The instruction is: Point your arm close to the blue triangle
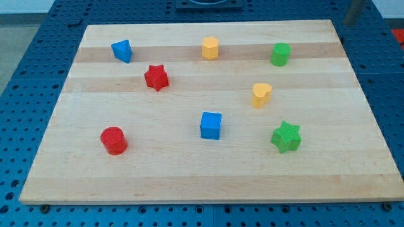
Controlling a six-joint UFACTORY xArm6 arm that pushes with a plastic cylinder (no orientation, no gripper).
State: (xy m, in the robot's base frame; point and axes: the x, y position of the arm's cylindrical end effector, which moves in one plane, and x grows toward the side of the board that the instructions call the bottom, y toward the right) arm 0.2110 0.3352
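The blue triangle point(122, 50) lies near the top left corner of the wooden board point(202, 180). A red star point(156, 77) lies just below and to the right of it. A dark rod shows at the view's top right, past the board's far edge. Its lower end, my tip point(349, 24), is far to the right of the blue triangle and touches no block.
A yellow hexagon point(210, 48) and a green cylinder point(281, 55) lie along the top. A yellow block point(261, 94) lies right of centre. A blue cube point(211, 125), a red cylinder point(114, 140) and a green star point(286, 137) lie lower down.
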